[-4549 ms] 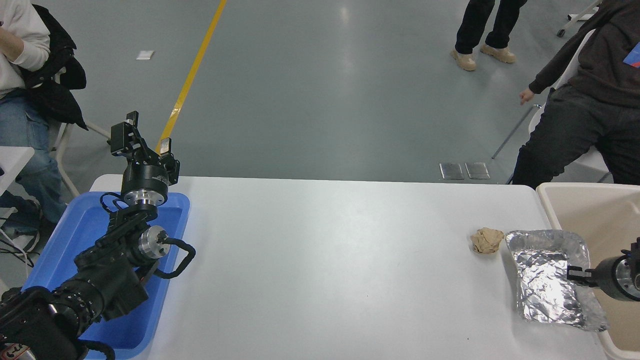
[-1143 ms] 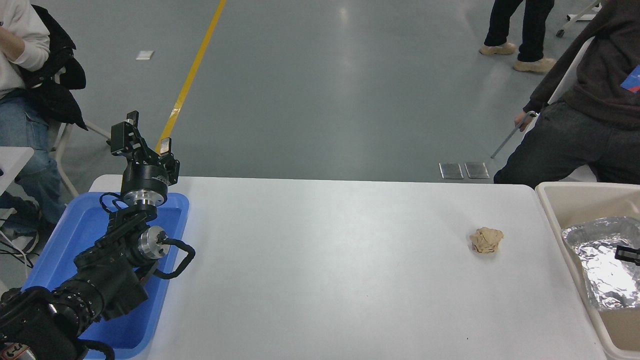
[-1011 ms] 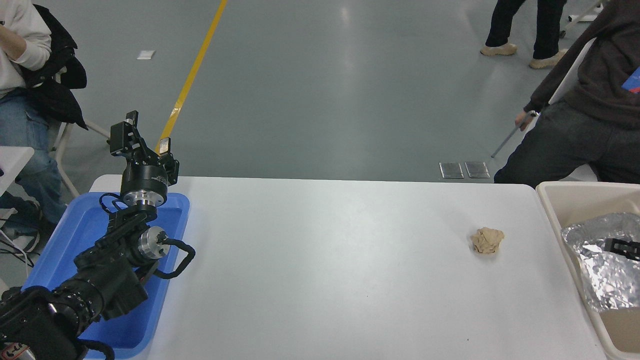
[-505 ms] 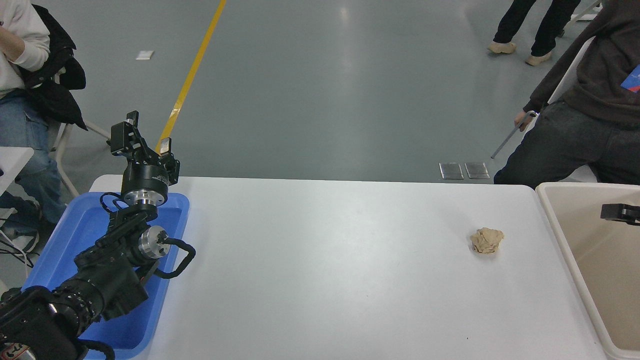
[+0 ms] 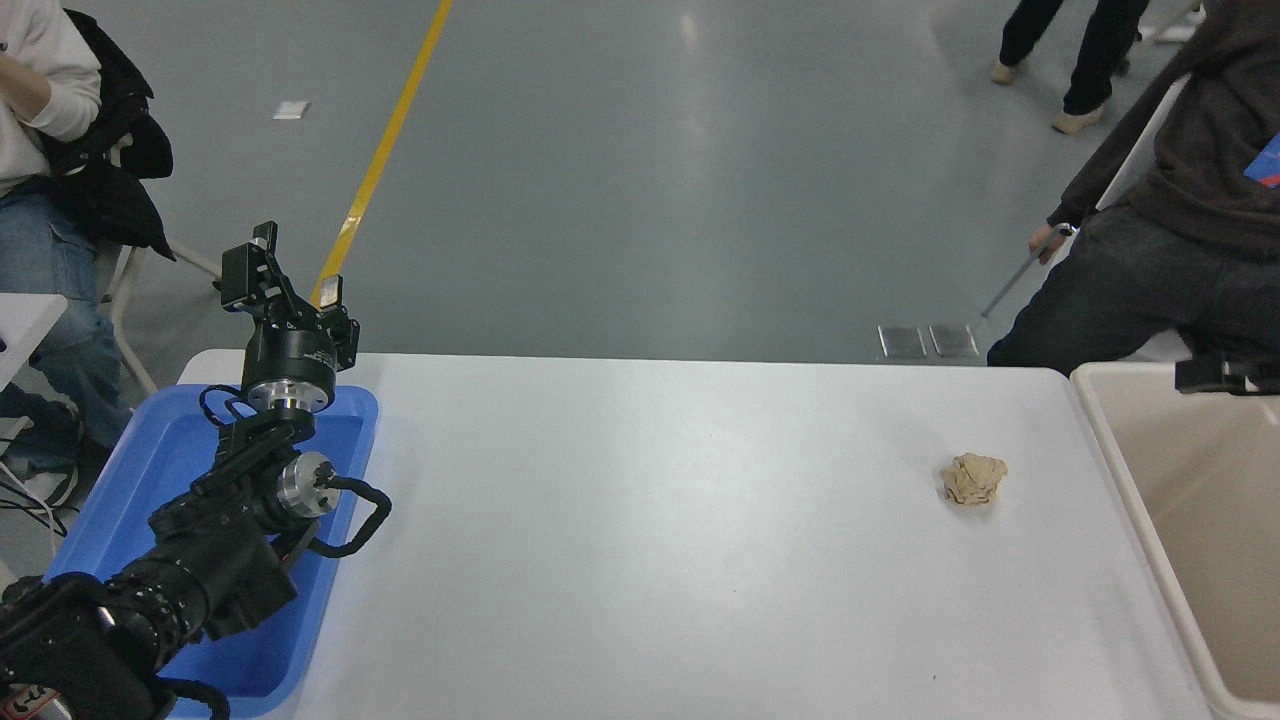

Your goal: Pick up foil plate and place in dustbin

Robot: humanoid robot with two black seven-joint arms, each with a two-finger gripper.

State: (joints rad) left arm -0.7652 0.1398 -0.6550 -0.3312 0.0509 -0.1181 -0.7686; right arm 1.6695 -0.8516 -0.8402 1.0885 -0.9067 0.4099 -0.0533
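One bin at the table's right edge shows only bare interior; right end effector above its far rim, state unclear; left end effector open.

Bright, even overhead light, a soft glare streak on the floor, faint shadows, perhaps slight edge distortion.

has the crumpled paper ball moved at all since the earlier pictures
No. The paper ball sits at the same spot on the white table, equally far from the dustbin rim in every picture.
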